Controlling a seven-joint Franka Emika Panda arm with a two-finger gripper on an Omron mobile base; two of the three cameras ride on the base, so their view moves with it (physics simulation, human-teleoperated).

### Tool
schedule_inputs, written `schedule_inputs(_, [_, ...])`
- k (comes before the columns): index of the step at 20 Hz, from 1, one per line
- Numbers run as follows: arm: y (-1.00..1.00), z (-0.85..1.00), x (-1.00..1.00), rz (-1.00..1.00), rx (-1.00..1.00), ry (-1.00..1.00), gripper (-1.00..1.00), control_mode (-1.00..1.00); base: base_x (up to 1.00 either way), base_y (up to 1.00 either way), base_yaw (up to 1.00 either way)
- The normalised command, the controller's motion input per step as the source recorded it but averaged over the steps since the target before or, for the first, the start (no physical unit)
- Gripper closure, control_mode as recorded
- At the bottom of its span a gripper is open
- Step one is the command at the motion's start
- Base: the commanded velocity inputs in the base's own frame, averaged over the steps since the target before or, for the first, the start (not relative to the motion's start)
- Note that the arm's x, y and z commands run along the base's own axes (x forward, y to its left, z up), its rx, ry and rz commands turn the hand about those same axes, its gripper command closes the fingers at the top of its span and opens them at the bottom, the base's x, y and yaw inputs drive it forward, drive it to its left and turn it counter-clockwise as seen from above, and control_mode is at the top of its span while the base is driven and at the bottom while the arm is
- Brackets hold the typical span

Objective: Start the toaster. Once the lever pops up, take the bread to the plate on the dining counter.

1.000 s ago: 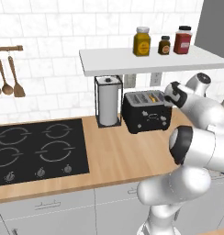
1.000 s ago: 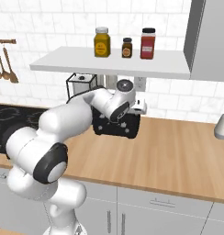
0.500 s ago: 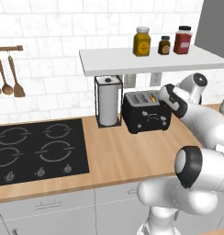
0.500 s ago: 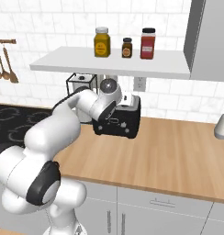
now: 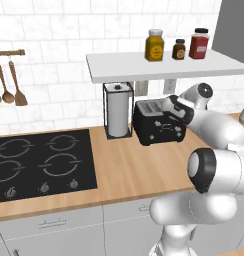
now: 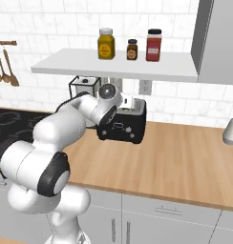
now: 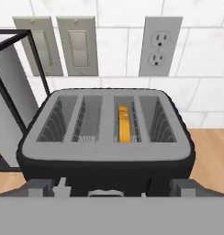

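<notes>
**Gripper at the toaster, bread in a slot**

I go from left to right in the left base view. At the left edge of the counter (image 5: 139, 170) I see the black stovetop (image 5: 39, 162), and on the wall above it hang wooden spoons (image 5: 9, 85). Next comes the paper-towel holder (image 5: 118, 110), which stands near the back edge of the counter. Just beside it, on its right, is the toaster (image 5: 158, 122), also near the back edge and below the white shelf (image 5: 164, 65) with three jars (image 5: 178, 45). My gripper (image 5: 174, 106) is at the right top side of the toaster; the fingers are spread fully apart and hold nothing.

In the hand view I look down on the toaster top with four openings. The bread (image 7: 124, 123) stands on edge deep in the third opening from the left. Behind the toaster, on the tiled wall, are two switches (image 7: 58, 46) and one outlet (image 7: 159, 46).
</notes>
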Motion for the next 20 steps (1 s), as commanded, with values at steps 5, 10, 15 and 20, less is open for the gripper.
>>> schedule_inputs(5, [-0.05,0.00,0.32,0.00,0.00,0.00,-1.00,-1.00,0.00,0.00,0.00])
schedule_inputs(10, [-0.03,-0.09,0.04,0.00,0.00,0.00,-1.00,-1.00,0.00,0.00,0.00])
schedule_inputs(15, [-0.03,-0.09,0.06,0.00,0.00,0.00,-1.00,-1.00,0.00,0.00,0.00])
schedule_inputs(20, [-0.14,-0.05,0.11,0.00,0.00,0.00,-1.00,-1.00,0.00,0.00,0.00])
